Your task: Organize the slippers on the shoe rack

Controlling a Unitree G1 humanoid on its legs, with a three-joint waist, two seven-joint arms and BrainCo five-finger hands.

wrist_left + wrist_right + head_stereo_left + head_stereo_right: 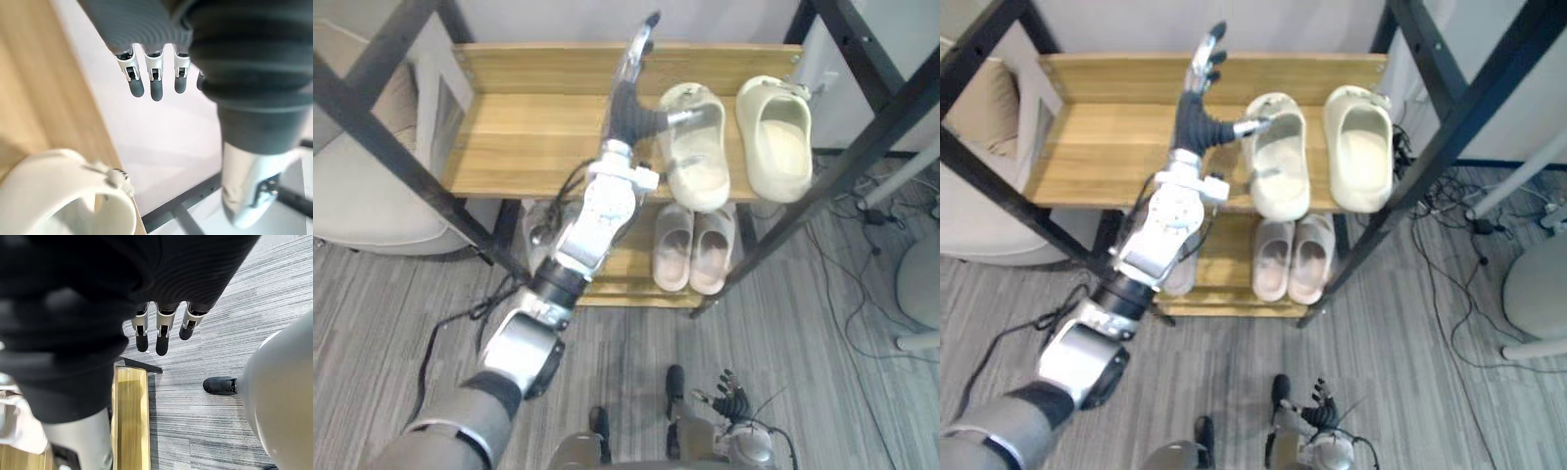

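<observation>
The cream slippers (695, 147) lie side by side on the top shelf of the shoe rack (529, 127), toward its right end. The left hand (631, 108) is over that shelf, fingers straight and holding nothing, thumb at the nearer slipper's strap. They look like light, springy foam (probably grippy), so pinch the strap or side wall. The right hand (729, 397) hangs relaxed before the rack.

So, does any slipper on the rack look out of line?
Only slightly: on the top shelf, the left cream slipper sits a little further forward than its partner, its end past the front edge. The open left hand is beside it.
</observation>
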